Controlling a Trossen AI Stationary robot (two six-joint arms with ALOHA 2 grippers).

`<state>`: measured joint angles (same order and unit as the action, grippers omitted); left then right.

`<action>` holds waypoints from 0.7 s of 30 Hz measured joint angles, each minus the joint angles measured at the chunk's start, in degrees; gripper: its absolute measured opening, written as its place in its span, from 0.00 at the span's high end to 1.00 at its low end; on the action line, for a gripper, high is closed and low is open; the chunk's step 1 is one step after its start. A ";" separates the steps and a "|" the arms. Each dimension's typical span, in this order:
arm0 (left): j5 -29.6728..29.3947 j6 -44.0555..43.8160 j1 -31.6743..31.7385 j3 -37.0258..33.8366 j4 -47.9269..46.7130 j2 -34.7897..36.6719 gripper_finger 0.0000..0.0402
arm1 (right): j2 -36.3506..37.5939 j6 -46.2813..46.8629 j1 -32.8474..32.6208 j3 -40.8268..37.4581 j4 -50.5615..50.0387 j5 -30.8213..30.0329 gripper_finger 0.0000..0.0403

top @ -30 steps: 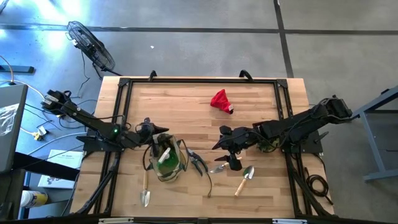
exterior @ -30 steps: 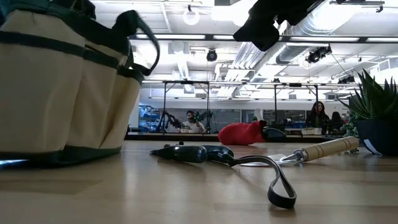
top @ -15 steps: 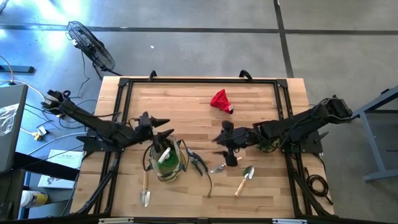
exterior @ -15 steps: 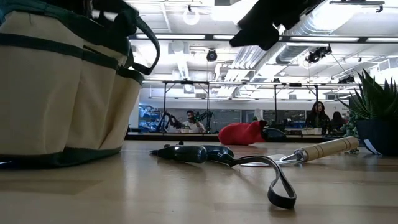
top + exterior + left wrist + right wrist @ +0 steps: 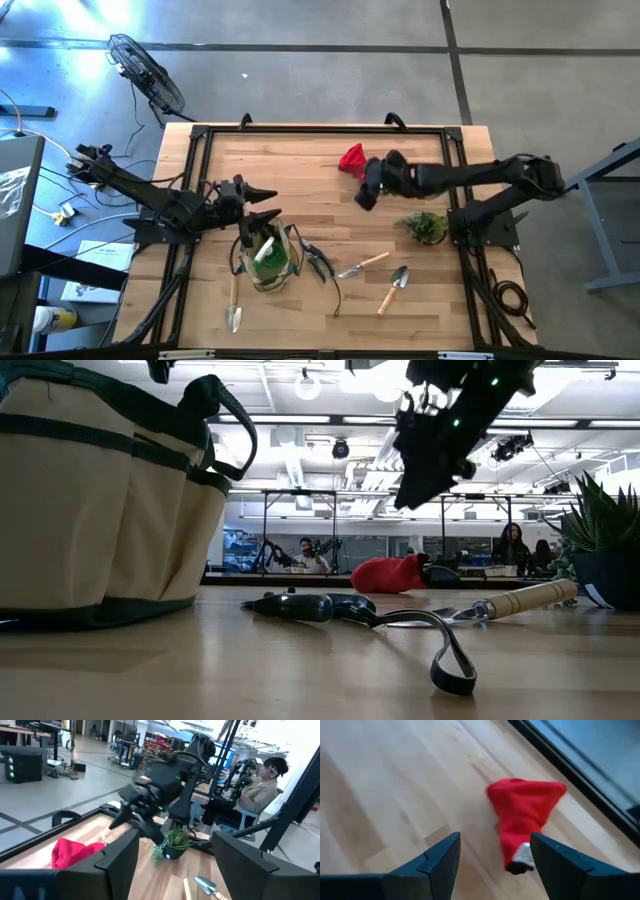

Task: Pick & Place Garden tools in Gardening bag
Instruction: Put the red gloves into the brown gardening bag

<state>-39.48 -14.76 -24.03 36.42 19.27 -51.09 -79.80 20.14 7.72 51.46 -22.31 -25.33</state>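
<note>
The tan, green-trimmed gardening bag (image 5: 268, 257) stands upright near the table's left front, with a green item (image 5: 264, 254) inside it. My left gripper (image 5: 268, 202) hovers open just above the bag's far rim, holding nothing. Dark-handled pruners (image 5: 318, 262) and two wooden-handled trowels (image 5: 362, 265) (image 5: 393, 288) lie flat right of the bag; a third trowel (image 5: 233, 303) lies at the bag's near left. A red cloth (image 5: 522, 815) lies near the far edge. My right gripper (image 5: 362, 192) hangs open above the table just near of the cloth, tipped downward, with the cloth ahead of its fingers (image 5: 435, 860).
A small potted leafy plant (image 5: 425, 226) stands right of centre, near the right arm's base. A black frame (image 5: 320, 128) rims the table. Bare wood lies between the red cloth and the bag. People sit beyond the table's far side in the low view.
My right gripper has swung from above the trowels toward the far edge, up to the red cloth, turning and tipping as it went; this uncovered the plant. My left gripper has risen from the bag's mouth to above its rim.
</note>
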 joint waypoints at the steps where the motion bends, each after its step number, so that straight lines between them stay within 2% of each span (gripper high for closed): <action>1: 0.00 -0.01 0.00 0.00 -0.21 0.00 0.39 | -0.01 0.05 1.72 0.00 0.14 1.30 0.43; 6: -0.48 -0.06 0.00 0.02 -2.75 -0.02 0.39 | -2.07 -0.46 8.08 0.04 2.11 5.43 0.43; 10: -0.52 -0.06 0.00 0.02 -4.96 -0.06 0.39 | -7.04 -1.46 9.99 0.02 3.71 10.64 0.43; 13: -0.55 -0.47 0.00 0.02 -5.55 -0.07 0.39 | -11.51 -1.79 10.01 0.02 5.40 9.33 0.43; 18: -0.20 -1.18 0.00 0.04 -5.90 -0.09 0.39 | -18.62 -2.06 10.49 0.02 7.59 1.20 0.43; 21: 1.08 -2.48 0.00 0.04 -6.37 -0.09 0.39 | -22.01 -2.67 11.49 0.02 9.00 2.11 0.43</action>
<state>-38.41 -17.25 -24.03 36.47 12.90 -51.18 -101.81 17.46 19.22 51.48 -13.30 -23.22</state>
